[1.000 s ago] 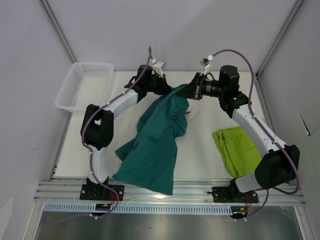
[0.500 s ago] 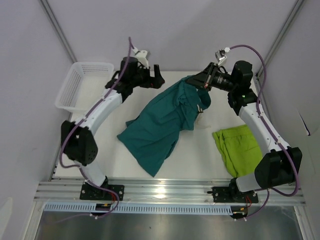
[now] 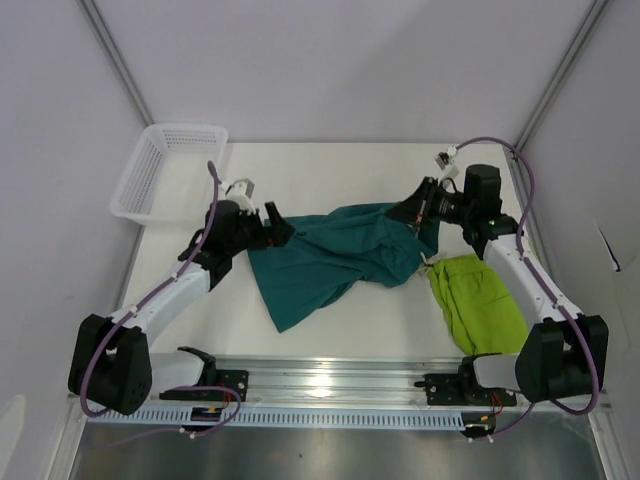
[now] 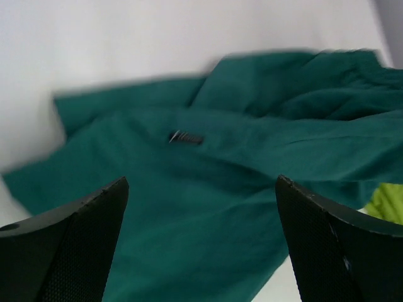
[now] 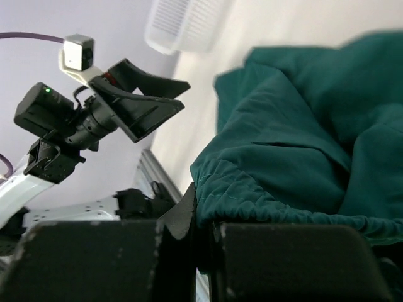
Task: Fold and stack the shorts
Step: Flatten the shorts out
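Observation:
The dark teal shorts (image 3: 335,255) lie crumpled across the middle of the table, with one leg pointing toward the near edge. My right gripper (image 3: 422,213) is shut on their gathered waistband (image 5: 252,195) at the right end, holding it well above the table. At the left edge of the teal cloth my left gripper (image 3: 273,225) stands open with nothing between its fingers (image 4: 69,245). In the left wrist view the teal shorts (image 4: 208,207) fill the frame and show a small dark logo (image 4: 186,137). The lime green shorts (image 3: 478,300) lie folded at the right.
A white mesh basket (image 3: 165,170) stands at the table's far left corner. The lime green shorts (image 4: 387,204) peek in at the right of the left wrist view. The aluminium rail (image 3: 330,380) runs along the near edge.
My left gripper has let go of the teal shorts, opened wide and swung down to the left. My right gripper lowered with the waistband, and the shorts dropped onto the table.

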Tool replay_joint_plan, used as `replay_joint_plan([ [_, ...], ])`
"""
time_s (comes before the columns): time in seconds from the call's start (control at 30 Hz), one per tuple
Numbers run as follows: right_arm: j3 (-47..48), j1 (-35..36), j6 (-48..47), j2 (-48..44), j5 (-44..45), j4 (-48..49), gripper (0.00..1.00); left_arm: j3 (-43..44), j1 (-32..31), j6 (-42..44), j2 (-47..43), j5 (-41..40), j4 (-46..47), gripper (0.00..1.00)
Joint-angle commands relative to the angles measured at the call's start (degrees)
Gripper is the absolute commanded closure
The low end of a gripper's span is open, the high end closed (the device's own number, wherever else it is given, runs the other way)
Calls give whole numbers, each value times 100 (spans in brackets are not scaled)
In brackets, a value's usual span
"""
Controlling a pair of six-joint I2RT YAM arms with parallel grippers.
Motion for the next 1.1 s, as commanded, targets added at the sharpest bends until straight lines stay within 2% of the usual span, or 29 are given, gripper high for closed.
replay_joint_plan([
  [0.0, -508, -195, -742, -496, 451, -371, 100, -822, 265, -675, -160, -268, 617, 1],
  [0.2, -1424, -486, -1032, -892, 891, -373, 100, -1299, 555, -948, -564, -1137, 257, 1],
  [0.4, -2479, -521, -1067, -1305, 1075, 208, 100, -1361, 1468, -1290, -231, -349, 379, 1],
  [0.57, -2839, -530, -1234, -1384, 1137, 418, 100, -1291, 1768, -1387, 24, -67, 467, 1],
  [0.73, -2998, -592, -1278, -1385, 1111, 560, 100, -1334, 1935, -1501, 454, 407, 949, 8],
  [0.83, -3042, -644, -1287, -1367, 1084, 586, 100, -1317, 2286, -1589, 744, 820, 1179, 20],
  [1.07, -3060, -715, -1217, -1472, 909, 691, 100, -1080, 2471, -1774, 1421, 1129, 1487, 29],
])
